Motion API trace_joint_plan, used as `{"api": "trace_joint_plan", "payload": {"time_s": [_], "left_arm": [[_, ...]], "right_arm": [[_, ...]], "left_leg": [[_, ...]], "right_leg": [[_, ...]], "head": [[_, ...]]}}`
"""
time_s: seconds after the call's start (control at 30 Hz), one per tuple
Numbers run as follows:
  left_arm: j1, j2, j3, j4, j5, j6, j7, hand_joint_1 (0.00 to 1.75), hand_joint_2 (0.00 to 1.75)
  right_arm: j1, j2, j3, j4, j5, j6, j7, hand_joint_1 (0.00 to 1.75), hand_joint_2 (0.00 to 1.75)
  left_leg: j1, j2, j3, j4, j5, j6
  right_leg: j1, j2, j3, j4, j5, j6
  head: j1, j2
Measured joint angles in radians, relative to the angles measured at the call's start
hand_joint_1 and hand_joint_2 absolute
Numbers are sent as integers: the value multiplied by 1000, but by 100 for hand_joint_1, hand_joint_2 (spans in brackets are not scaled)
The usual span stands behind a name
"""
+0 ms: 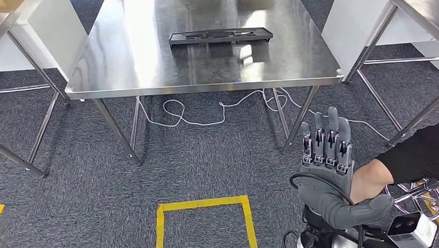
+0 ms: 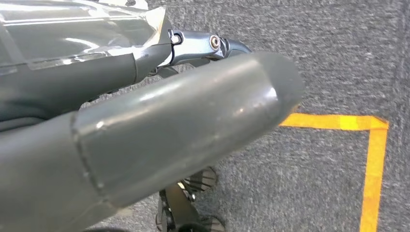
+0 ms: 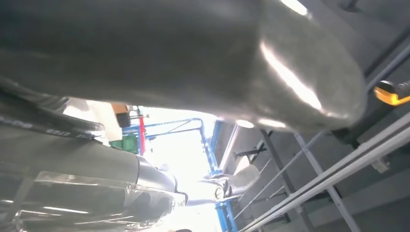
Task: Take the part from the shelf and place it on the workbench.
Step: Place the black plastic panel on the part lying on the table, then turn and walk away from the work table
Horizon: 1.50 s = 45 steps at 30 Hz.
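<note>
A dark grey tray-shaped part [image 1: 220,36] lies flat near the middle back of the steel workbench [image 1: 120,67]. My right hand [image 1: 326,169] is raised at the lower right, well in front of the bench, its fingers straight and holding nothing. A person's bare knee below black shorts shows at the right behind that hand. In the left wrist view my left hand [image 2: 121,111] hangs over the carpet with its thumb and fingers stretched out and nothing in them. The right wrist view shows my right hand's thumb [image 3: 193,53] close up.
A white cable [image 1: 206,116] trails on the carpet under the bench. A yellow taped square [image 1: 203,203] marks the floor in front of me. More steel tables [image 1: 424,3] and white panels [image 1: 51,30] stand to both sides.
</note>
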Motion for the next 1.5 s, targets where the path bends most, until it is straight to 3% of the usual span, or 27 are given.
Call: {"api": "trace_joint_plan", "payload": {"time_s": [0.07,0.13,0.17,0.23,0.27,0.33,0.4,0.43,0.47,0.53,0.57,0.6,0.67,0.73,0.8,0.83,0.93,1.0,1.07,1.13,1.2,1.23,1.3,1.33,1.37,1.43,1.5], "left_arm": [[0,0,1,0,0,3,0,0,0],[0,0,3,0,0,5,0,0,0],[0,-1,4,0,1,5,0,0,0],[0,-2,6,0,1,6,0,0,0],[0,-2,7,0,1,6,0,0,0],[0,-3,9,0,1,8,0,0,0],[2,-3,12,0,1,9,0,0,0],[2,-3,13,0,1,10,0,0,0],[3,-3,14,0,1,11,0,0,0],[5,-4,15,0,0,13,0,0,0],[5,-4,15,0,0,13,0,0,0],[5,-4,15,0,0,14,0,0,0],[5,-4,15,0,0,14,0,0,0],[4,-4,15,0,0,14,0,0,0],[1,-4,15,0,0,16,0,0,0],[0,-4,15,0,-1,16,-1,0,0],[0,-6,16,0,-7,20,-2,0,0],[-1,-7,17,1,-12,24,-2,0,0],[-1,-7,21,0,-16,26,-2,0,0],[0,-7,29,1,-20,28,-2,0,0],[0,-8,37,1,-24,28,-2,0,0],[0,-9,39,1,-25,29,-2,0,0],[0,-10,41,0,-29,29,-2,0,0],[0,-11,41,0,-31,29,-3,0,0],[0,-11,42,0,-33,29,-4,0,0],[2,-11,43,1,-39,28,-8,0,0],[5,-11,45,1,-49,26,-11,0,0]], "right_arm": [[2,-2,-3,2,1,1,-1,0,0],[3,-3,-6,7,1,2,-1,0,0],[4,-4,-6,9,1,2,-2,0,0],[2,-4,-8,12,1,0,-1,0,0],[0,-4,-9,13,1,-2,0,0,0],[-2,-3,-12,19,-2,-12,7,0,0],[-3,-3,-16,33,-6,-26,20,0,0],[-3,-3,-19,43,-7,-32,26,0,0],[-3,-3,-22,54,-8,-36,30,0,0],[-3,-3,-26,72,-8,-39,34,0,0],[-2,-3,-27,78,-9,-39,34,0,0],[-2,-3,-29,84,-9,-39,34,0,0],[-2,-3,-33,95,-9,-40,35,0,0],[-2,-3,-37,102,-2,-54,45,0,0],[-3,-4,-43,120,20,-97,71,0,0],[-5,-5,-50,141,37,-126,87,0,0],[-14,-19,-84,268,105,-223,124,0,0],[-21,-33,-117,391,184,-297,133,0,0],[-40,-47,-153,539,292,-381,134,0,0],[-76,-62,-191,727,403,-473,126,0,0],[-115,-78,-225,918,475,-539,102,0,0],[-132,-84,-237,996,492,-555,88,0,0],[-163,-93,-255,1107,508,-568,78,0,0],[-179,-95,-262,1154,520,-577,85,0,0],[-192,-98,-268,1194,535,-589,102,0,0],[-211,-104,-278,1285,569,-619,154,0,0],[-220,-110,-286,1379,600,-640,222,0,0]], "left_leg": [[-2,2,-30,1,23,5],[-2,4,-62,2,47,3],[-2,5,-77,3,59,0],[-2,4,-103,6,81,-9],[-3,4,-112,6,93,-15],[-5,3,-119,4,115,-28],[-2,2,-122,0,130,-38],[0,0,-129,10,115,-42],[2,-1,-139,36,79,-45],[5,-5,-169,149,-36,-52],[5,-6,-182,219,-82,-55],[5,-7,-188,278,-105,-58],[7,-7,-155,307,-81,-61],[10,-8,-56,200,-42,-59],[10,-11,43,57,-54,-53],[7,-12,66,14,-67,-48],[0,-9,52,-11,-51,-22],[0,-5,21,-18,-21,-1],[-3,-3,-11,-18,6,7],[-5,-1,-42,-16,33,6],[-5,0,-71,-13,59,2],[-5,0,-85,-12,72,-1],[-9,1,-103,-10,94,-11],[-10,3,-106,-10,104,-17],[-10,5,-108,-13,114,-22],[-6,4,-112,-15,121,-35],[-1,-1,-129,30,54,-45]], "right_leg": [[-4,2,-31,121,-78,-6],[-7,2,-20,180,-89,11],[-9,2,10,160,-70,24],[-13,2,109,32,-39,37],[-10,4,158,-41,-38,34],[-3,8,204,-128,-49,21],[-4,9,193,-133,-38,5],[-9,7,184,-132,-28,-6],[-13,5,173,-132,-17,-19],[-14,1,147,-131,10,-36],[-12,0,133,-130,23,-39],[-10,-1,119,-128,35,-39],[-10,-1,87,-121,57,-33],[-10,-1,58,-109,72,-25],[-5,0,37,-97,86,-13],[-3,-1,32,-94,94,-6],[2,-1,18,-95,110,16],[1,2,-11,-45,53,11],[-4,4,-43,72,-41,1],[-6,4,-47,177,-72,14],[-7,4,7,165,-32,38],[-7,4,62,101,-15,42],[-1,5,179,-67,-23,33],[3,7,213,-126,-36,24],[8,8,225,-154,-43,15],[5,6,210,-156,-31,-3],[-3,0,189,-157,-7,-28]], "head": [[3,0],[4,0],[4,0],[4,0],[3,0],[1,0],[0,0],[-1,0],[-3,0],[-5,0],[-6,0],[-6,0],[-6,0],[-6,0],[-5,0],[-5,0],[-4,0],[0,0],[5,0],[6,0],[7,0],[8,0],[8,0],[6,0],[5,0],[1,0],[-3,0]]}}
